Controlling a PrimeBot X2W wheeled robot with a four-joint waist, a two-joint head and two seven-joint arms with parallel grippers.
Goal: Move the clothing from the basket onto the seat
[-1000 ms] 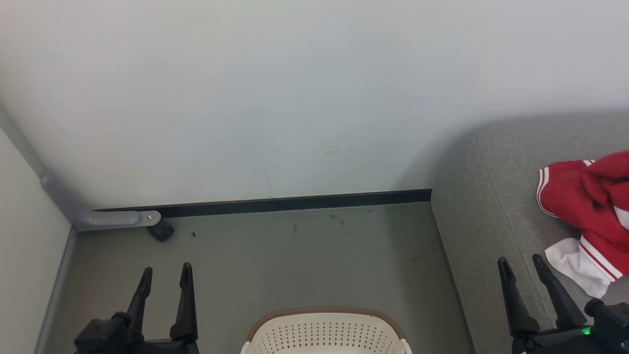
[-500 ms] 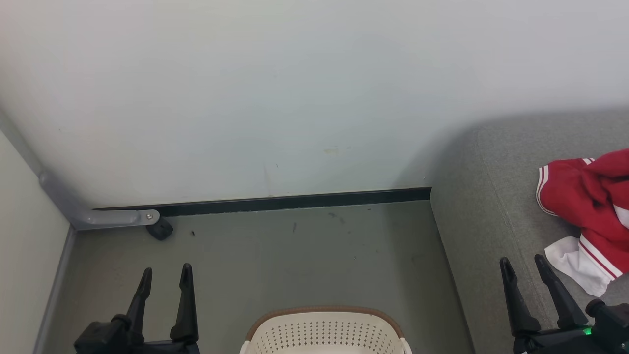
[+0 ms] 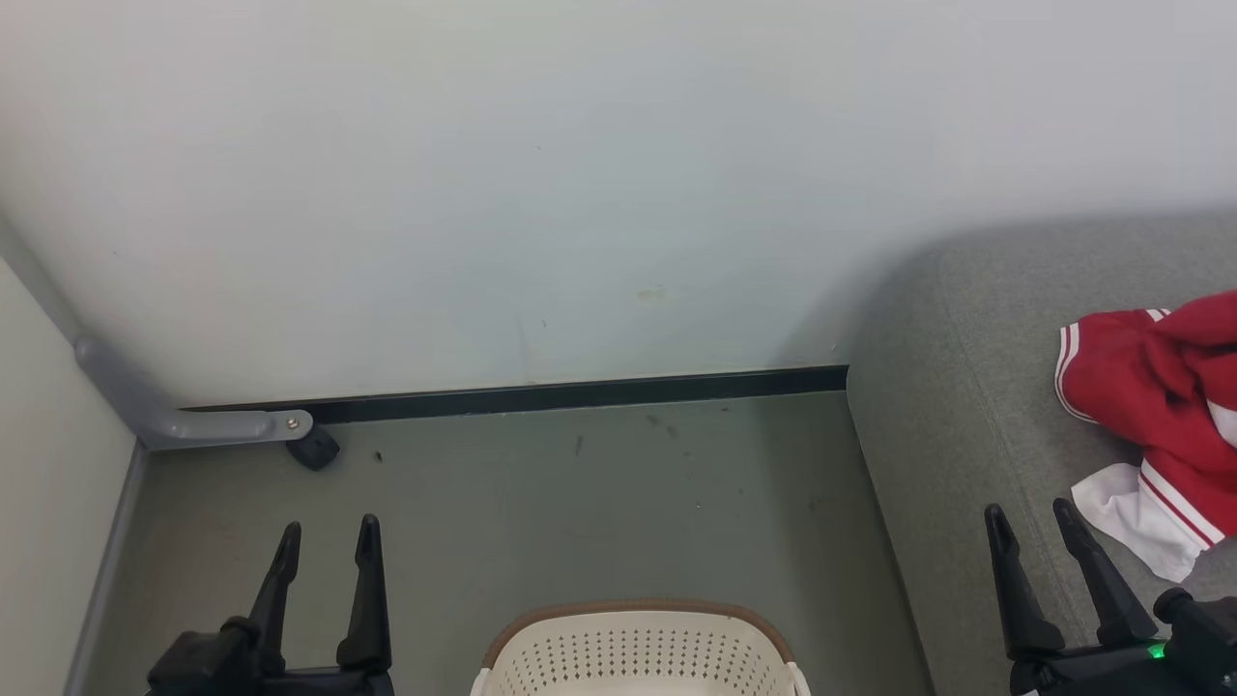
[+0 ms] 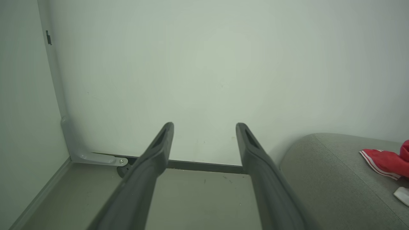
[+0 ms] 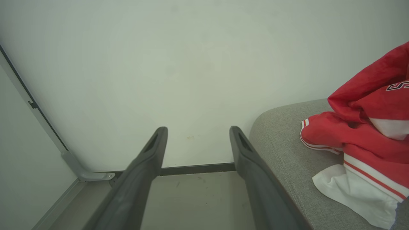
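Woven grey seat [image 3: 947,406]: crumpled red-white garment [image 3: 1150,377]; perforated beige basket [image 3: 638,652] | left pincer [image 3: 329,527], right pincer [image 3: 1027,509]: fingers apart

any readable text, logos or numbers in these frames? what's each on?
"S" (a guess): dark, white-edged lettering on the red garment lying on the seat, right wrist view. It is cut off by the picture's edge, so no whole word can be read.
Basket, wall: no text, label or number to be seen.
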